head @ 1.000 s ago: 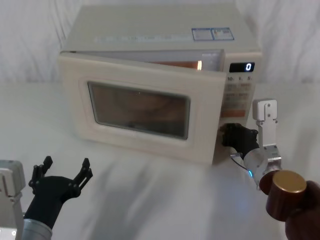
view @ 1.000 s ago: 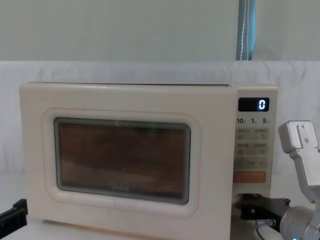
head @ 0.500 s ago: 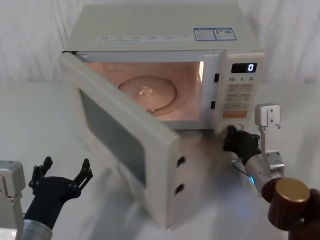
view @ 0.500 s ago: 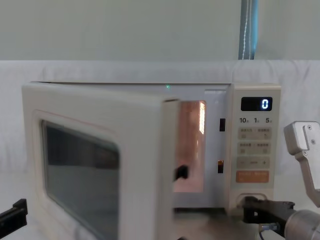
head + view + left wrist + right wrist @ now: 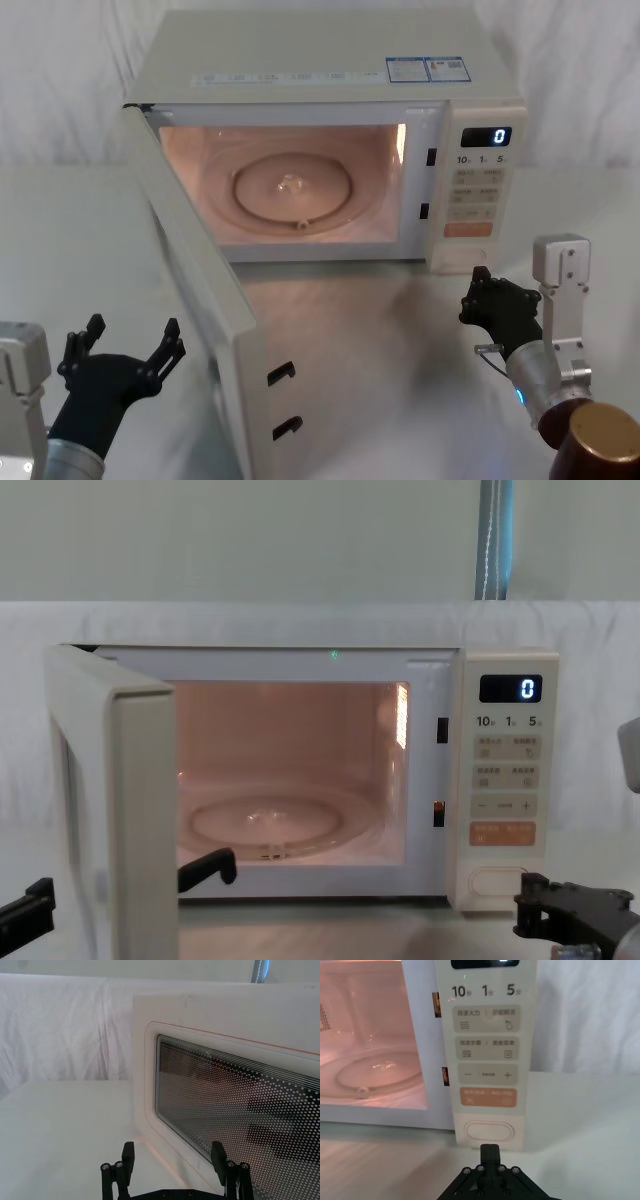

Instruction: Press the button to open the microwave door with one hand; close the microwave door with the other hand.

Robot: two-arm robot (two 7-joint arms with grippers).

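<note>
door (image 5: 200, 300) swung wide open since before; right gripper (image 5: 497, 300) backed off button (image 5: 489, 1131), fingers pinched together, empty; left gripper (image 5: 122, 358) spread, empty, beside door.

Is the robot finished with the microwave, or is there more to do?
Half done. The big cream microwave door with its dark window stands wide open, the inside lit. The black right gripper, jaws shut, sits just short of the wide cream pill-shaped button. The black left gripper, jaws open, waits by the door's outside. Closing is left.
</note>
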